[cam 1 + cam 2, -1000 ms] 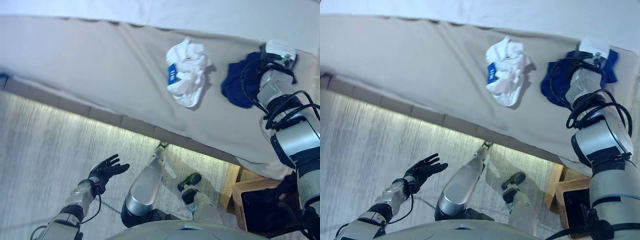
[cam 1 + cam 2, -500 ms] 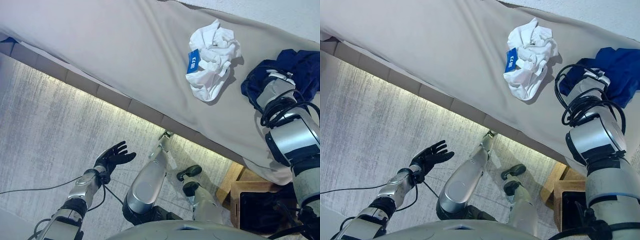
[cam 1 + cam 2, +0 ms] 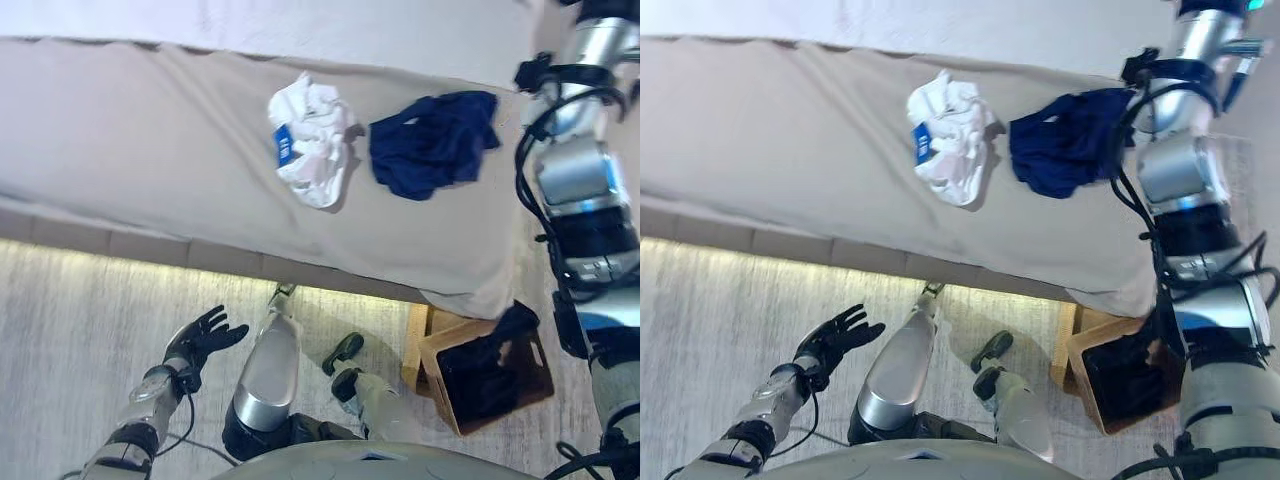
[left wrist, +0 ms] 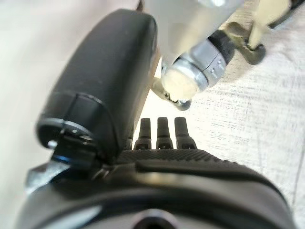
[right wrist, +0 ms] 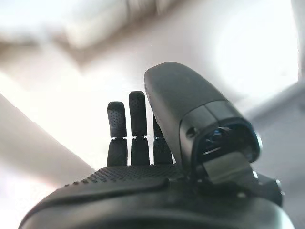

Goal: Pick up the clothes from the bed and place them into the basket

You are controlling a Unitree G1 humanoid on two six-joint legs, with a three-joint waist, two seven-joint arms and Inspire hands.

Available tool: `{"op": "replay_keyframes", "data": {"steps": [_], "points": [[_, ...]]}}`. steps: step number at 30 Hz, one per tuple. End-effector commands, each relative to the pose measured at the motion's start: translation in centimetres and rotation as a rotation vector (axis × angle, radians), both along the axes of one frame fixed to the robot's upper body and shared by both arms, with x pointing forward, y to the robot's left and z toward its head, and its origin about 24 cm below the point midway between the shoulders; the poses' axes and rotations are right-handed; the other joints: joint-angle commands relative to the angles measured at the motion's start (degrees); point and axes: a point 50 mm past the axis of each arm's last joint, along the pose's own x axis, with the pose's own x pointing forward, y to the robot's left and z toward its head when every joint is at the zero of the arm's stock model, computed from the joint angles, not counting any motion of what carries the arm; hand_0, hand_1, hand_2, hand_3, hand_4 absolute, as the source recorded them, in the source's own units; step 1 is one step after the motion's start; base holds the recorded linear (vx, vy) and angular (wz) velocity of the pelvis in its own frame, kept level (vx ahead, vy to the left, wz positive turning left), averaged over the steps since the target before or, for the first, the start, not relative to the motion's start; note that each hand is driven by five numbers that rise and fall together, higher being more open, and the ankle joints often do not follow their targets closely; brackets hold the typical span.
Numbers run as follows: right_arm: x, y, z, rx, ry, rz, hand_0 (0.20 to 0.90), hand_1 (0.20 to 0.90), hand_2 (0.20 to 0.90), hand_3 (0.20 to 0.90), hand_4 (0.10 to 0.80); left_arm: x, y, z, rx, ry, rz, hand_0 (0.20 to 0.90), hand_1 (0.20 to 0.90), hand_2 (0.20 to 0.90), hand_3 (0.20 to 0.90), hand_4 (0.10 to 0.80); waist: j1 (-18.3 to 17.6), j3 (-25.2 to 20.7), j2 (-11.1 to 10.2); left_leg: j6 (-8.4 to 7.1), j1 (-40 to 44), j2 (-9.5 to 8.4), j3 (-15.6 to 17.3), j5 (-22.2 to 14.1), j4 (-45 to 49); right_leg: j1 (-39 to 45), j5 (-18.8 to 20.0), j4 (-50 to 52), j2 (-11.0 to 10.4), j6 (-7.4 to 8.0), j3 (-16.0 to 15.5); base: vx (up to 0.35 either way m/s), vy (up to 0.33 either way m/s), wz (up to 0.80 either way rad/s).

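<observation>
Two garments lie side by side on the beige bed: a crumpled white garment with a blue tag and a navy garment to its right. My right arm reaches up past the bed's right end, clear of the navy garment. Its hand leaves the eye views at the top. The right wrist view shows that right hand with straight fingers and nothing in it. My left hand hangs open low over the floor, a short way from the bed.
A wooden basket with dark cloth inside stands on the floor below the bed's right corner, under my right arm. A pale base runs along the bed's near side. Grey textured floor spreads in front.
My right arm has lifted off the navy garment and swung up to the right, leaving it spread on the bed. The camera view has shifted. The left hand stays open.
</observation>
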Motion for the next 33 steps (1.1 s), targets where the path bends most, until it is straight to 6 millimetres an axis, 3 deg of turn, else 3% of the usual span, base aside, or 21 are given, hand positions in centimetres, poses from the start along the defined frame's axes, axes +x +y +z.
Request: {"op": "replay_keyframes", "data": {"steps": [1,6,9,10,11,12,13,15,18,22,26,29,33], "points": [[-3.1,-1.7,0.5,-0.150,-0.167,-0.171,0.300,0.300,0.300,0.200,0.100,-5.1,-0.9,-2.6,-0.003,0.162,-0.023,0.900,0.900,0.900,0.900,0.800,-5.5,-14.6,2.8,3.60,5.0,-0.94,3.5,-8.9,-3.3,-1.5,-2.3,1.4,3.4,-0.96,1.7,0.038,-0.076,-0.59],[-5.5,-3.4,-0.1,-0.155,-0.225,-0.209,0.300,0.300,0.300,0.200,0.100,-5.4,-2.1,-3.2,-0.005,0.208,-0.064,0.900,0.900,0.900,0.900,0.800,-9.5,-19.1,4.1,3.23,8.6,-0.95,6.4,-8.9,-5.5,0.2,-1.9,-0.5,4.0,-1.27,4.1,0.018,-0.056,-0.43],[-4.5,-5.2,-2.2,-0.131,-0.008,-0.179,0.300,0.300,0.300,0.200,0.100,-5.0,-3.0,-3.4,-0.014,0.229,-0.102,0.900,0.900,0.900,0.900,0.800,-11.9,-21.3,5.0,2.76,10.3,-1.23,7.8,-9.2,-5.9,1.1,-1.7,-1.5,4.1,-1.39,5.3,0.009,-0.041,-0.36],[-3.7,-5.5,-3.1,-0.122,0.111,-0.118,0.368,0.368,0.368,0.280,0.180,-4.8,-3.2,-3.4,-0.017,0.229,-0.107,0.900,0.900,0.900,0.900,0.800,-12.3,-21.4,5.2,2.57,11.0,-1.22,8.1,-9.5,-6.0,1.6,-1.8,-1.7,4.2,-1.41,5.7,-0.014,-0.037,-0.31],[-2.8,-5.7,-4.1,-0.117,0.246,-0.074,0.691,0.691,0.691,0.656,0.556,-4.6,-3.3,-3.3,-0.019,0.226,-0.113,0.900,0.900,0.900,0.900,0.800,-12.7,-21.7,5.2,2.42,10.9,-1.21,8.4,-9.3,-6.0,1.5,-1.5,-1.9,4.1,-1.46,5.7,-0.023,-0.035,-0.30],[-1.6,-5.9,-5.8,-0.118,0.436,-0.020,0.827,0.827,0.827,0.815,0.715,-4.3,-3.3,-3.3,-0.023,0.220,-0.113,0.900,0.900,0.900,0.900,0.800,-13.1,-21.6,5.2,2.19,11.4,-1.19,8.8,-9.5,-5.9,1.9,-1.7,-1.9,4.1,-1.54,5.9,-0.053,-0.028,-0.30],[-0.6,-5.9,-7.5,-0.112,0.600,0.062,0.900,0.900,0.900,0.900,0.800,-4.1,-3.5,-3.2,-0.028,0.211,-0.112,0.900,0.900,0.900,0.900,0.800,-13.4,-21.6,5.1,2.20,11.4,-1.21,8.9,-9.3,-5.9,1.9,-1.5,-2.2,4.1,-1.72,6.1,-0.032,-0.023,-0.30],[0.4,-5.2,-10.0,-0.103,0.771,0.190,0.900,0.900,0.900,0.900,0.800,-3.7,-3.6,-3.1,-0.037,0.200,-0.112,0.900,0.900,0.900,0.900,0.800,-13.9,-21.7,5.0,2.21,11.6,-1.07,9.3,-9.2,-5.6,2.2,-1.5,-2.2,4.0,-2.13,6.0,-0.023,-0.006,-0.23],[1.8,-4.7,-13.3,-0.138,0.958,0.251,0.900,0.900,0.900,0.900,0.800,-3.8,-4.1,-3.2,-0.043,0.203,-0.123,0.900,0.900,0.900,0.900,0.800,-13.4,-21.7,4.6,2.21,12.0,-1.25,9.1,-9.5,-4.8,3.0,-1.6,-2.0,3.9,-2.45,5.3,0.038,0.010,-0.13],[3.6,-3.4,-16.5,-0.227,1.150,0.238,0.900,0.900,0.900,0.900,0.800,-4.1,-4.1,-3.4,-0.038,0.227,-0.139,0.900,0.900,0.900,0.900,0.800,-10.5,-20.4,4.0,2.13,12.1,-1.65,7.3,-10.0,-2.7,5.2,-2.1,-1.5,3.2,-2.84,2.2,0.086,0.064,0.19],[5.5,-3.0,-16.8,-0.251,1.217,0.157,0.900,0.900,0.900,0.900,0.800,-3.9,-3.1,-3.1,-0.007,0.239,-0.160,0.900,0.900,0.900,0.900,0.800,-6.2,-18.3,3.4,2.11,9.4,-2.34,3.8,-9.9,-0.2,5.1,-2.4,-0.3,2.4,-3.02,-1.1,0.003,0.096,0.48],[7.5,-3.0,-15.6,-0.238,1.240,0.065,0.900,0.900,0.900,0.900,0.800,-2.7,-1.6,-2.3,0.032,0.226,-0.156,0.900,0.900,0.900,0.900,0.800,-2.3,-15.4,2.9,2.34,6.1,-3.00,0.6,-9.3,1.6,4.4,-2.7,1.3,1.9,-2.95,-3.5,-0.085,0.050,0.71],[9.5,-4.1,-13.7,-0.245,1.280,-0.210,0.900,0.900,0.900,0.900,0.800,-1.8,0.9,-1.1,0.080,0.207,-0.113,0.900,0.900,0.900,0.900,0.800,3.7,-11.0,2.5,2.60,2.1,-3.76,-3.8,-9.1,2.2,3.1,-3.8,3.8,1.3,-2.29,-6.0,-0.025,0.025,0.71]]}}
